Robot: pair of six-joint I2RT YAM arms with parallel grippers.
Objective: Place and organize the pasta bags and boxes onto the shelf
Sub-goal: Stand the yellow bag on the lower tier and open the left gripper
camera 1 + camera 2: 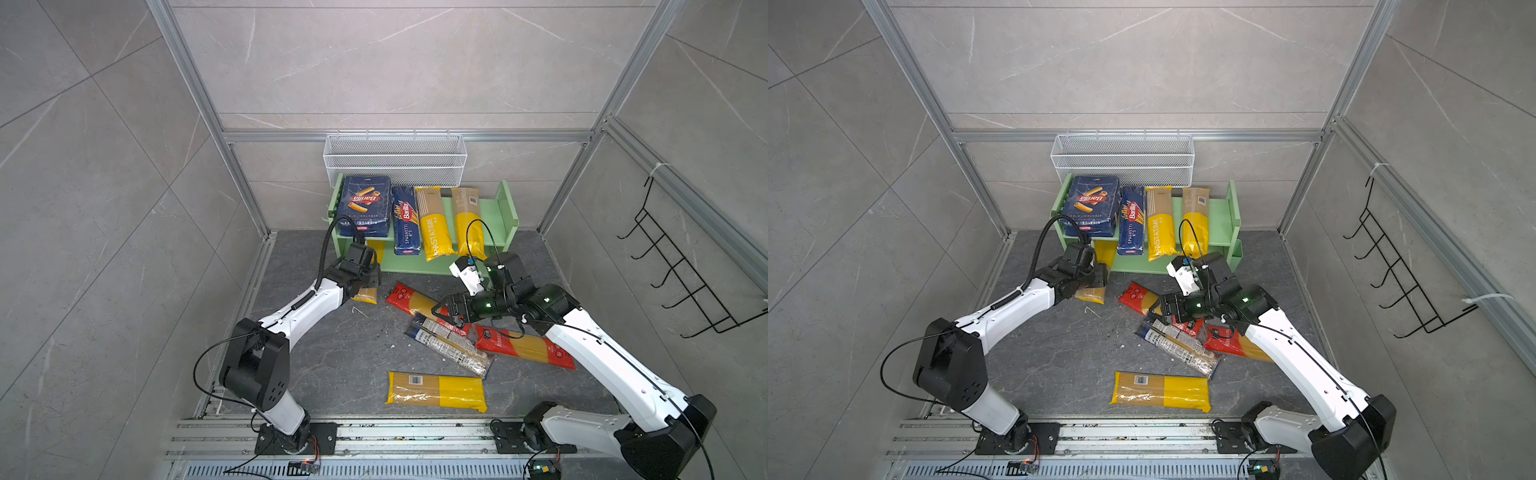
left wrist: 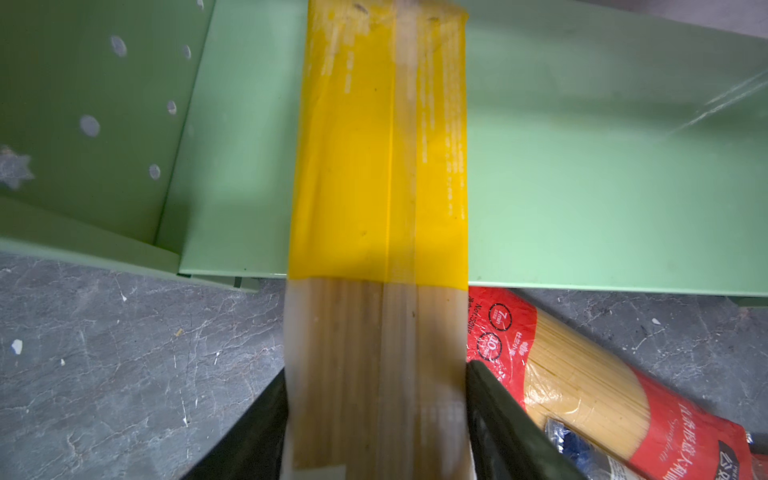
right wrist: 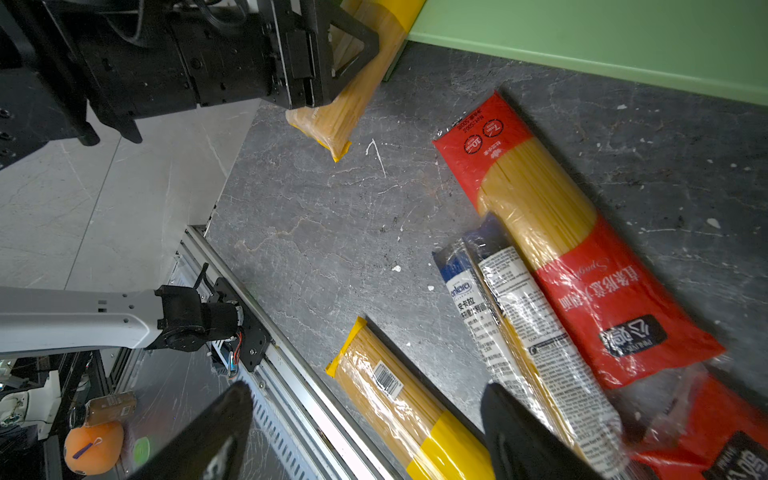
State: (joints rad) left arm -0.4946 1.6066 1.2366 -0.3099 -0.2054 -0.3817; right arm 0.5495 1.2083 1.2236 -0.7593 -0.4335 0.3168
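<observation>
The pale green shelf (image 1: pixel 496 212) holds on its top tier the wide blue box (image 1: pixel 365 205), the narrow blue box (image 1: pixel 406 220) and two yellow bags (image 1: pixel 434 224) (image 1: pixel 467 220). My left gripper (image 2: pixel 376 415) is open, its fingers lying close along both sides of a yellow-and-clear bag (image 2: pixel 378 166). That bag's far end lies on the lower tier and its near end (image 1: pixel 365 296) sticks out over the floor. My right gripper (image 3: pixel 365 415) hangs open above the floor bags: two red-ended ones (image 1: pixel 409 299) (image 1: pixel 528 347), a clear black-and-white one (image 1: pixel 451 345) and a yellow one (image 1: pixel 436 391).
A white wire mesh basket (image 1: pixel 395 160) hangs on the back wall just above the shelf. A black wire hook rack (image 1: pixel 681 274) is on the right wall. Metal rails (image 1: pixel 374 436) run along the front edge by both arm bases.
</observation>
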